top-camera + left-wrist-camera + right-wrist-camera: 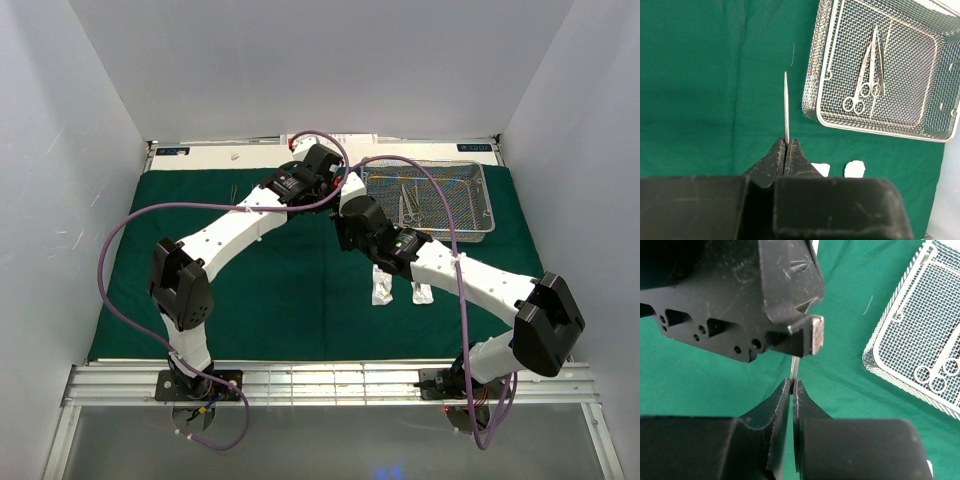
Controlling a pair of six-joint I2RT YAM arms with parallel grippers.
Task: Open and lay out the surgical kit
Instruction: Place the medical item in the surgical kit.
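Holding tight, the left pincer (787, 146) is shut on a slim metal tool (786, 102). The thin tool sticks straight out past the tips. In the left wrist view its long side runs from 6 o'clock up to 12 o'clock, and its far end hangs free above the green cloth (700, 90).

The right pincer (792, 386) is shut too. In its own view it nips a thin strip of metal that goes up to the left pincer. So I think both pincers grip the same tool at different spots. I cannot tell what kind of tool it is, because only its thin edge shows.

The wire tray (813, 65) sits on the cloth at about 2 o'clock from the left pincer. It is near the tool but not touching it. Scissors (862, 85) and a ring-handled tool (876, 75) lie inside it. Two small clear packets (855, 168) lie on the cloth at about 4 o'clock.

Seen from above, the pincers meet near the back middle of the cloth. The tray is at 3 o'clock from them, and bare cloth is at 9 o'clock. The left arm is nearer that bare side.

This looks like a pass from one arm to the other. I think the right pincer should let go first. Then the left arm can lay the tool flat on the bare cloth. If both arms pull, the tool could slip or bend.
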